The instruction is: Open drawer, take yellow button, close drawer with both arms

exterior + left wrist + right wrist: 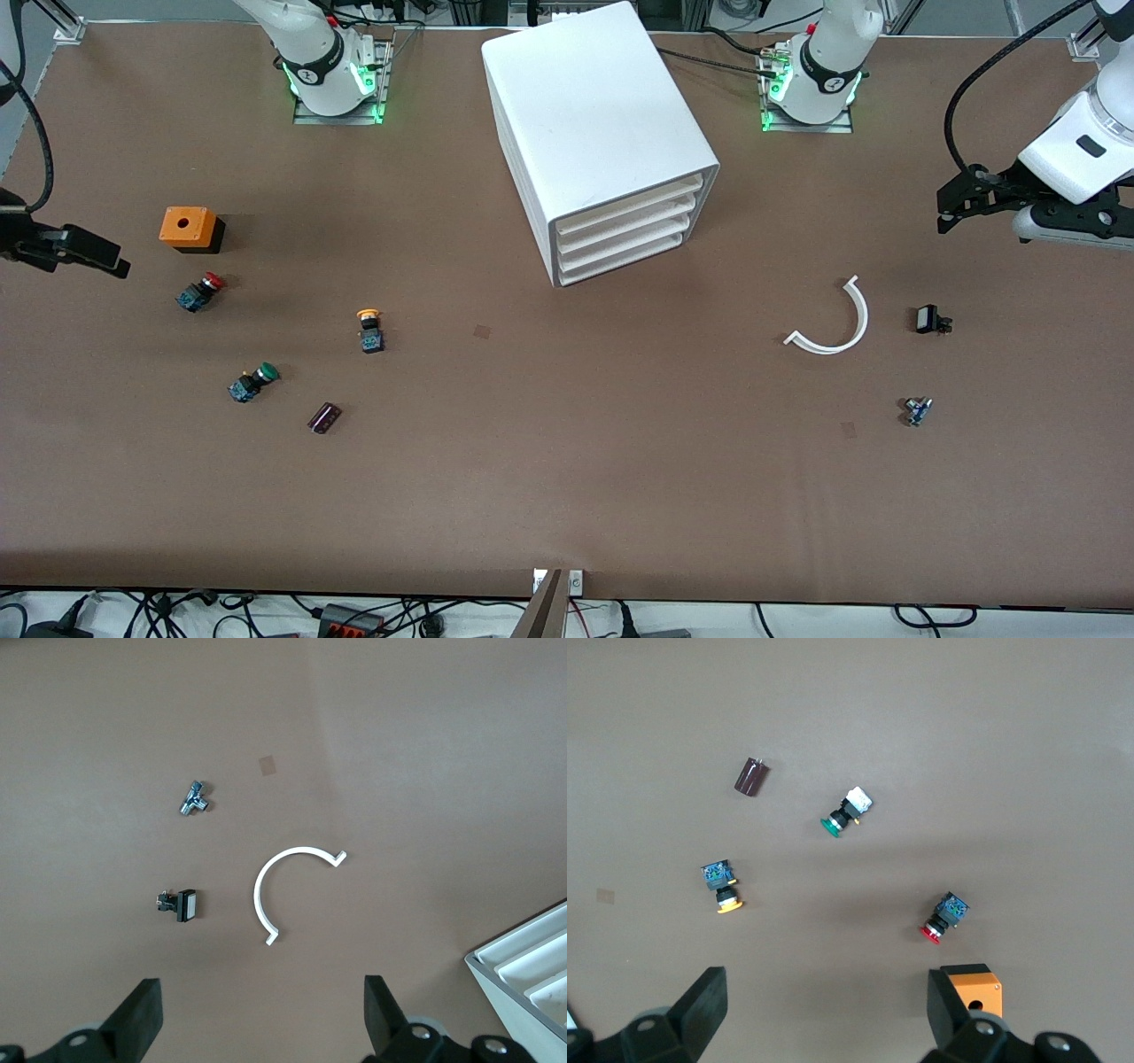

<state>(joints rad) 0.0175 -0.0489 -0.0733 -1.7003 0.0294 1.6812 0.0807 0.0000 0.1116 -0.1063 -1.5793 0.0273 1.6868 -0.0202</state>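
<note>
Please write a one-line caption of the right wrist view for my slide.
Open right hand over the table: yellow-capped button, green button, red button, orange box.

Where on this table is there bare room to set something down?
The widest bare stretch runs between the yellow-capped button and the white curved strip, in front of the cabinet. It is crowded near the orange box, red button, green button and dark cylinder. Both open hands hover at the table's ends.
</note>
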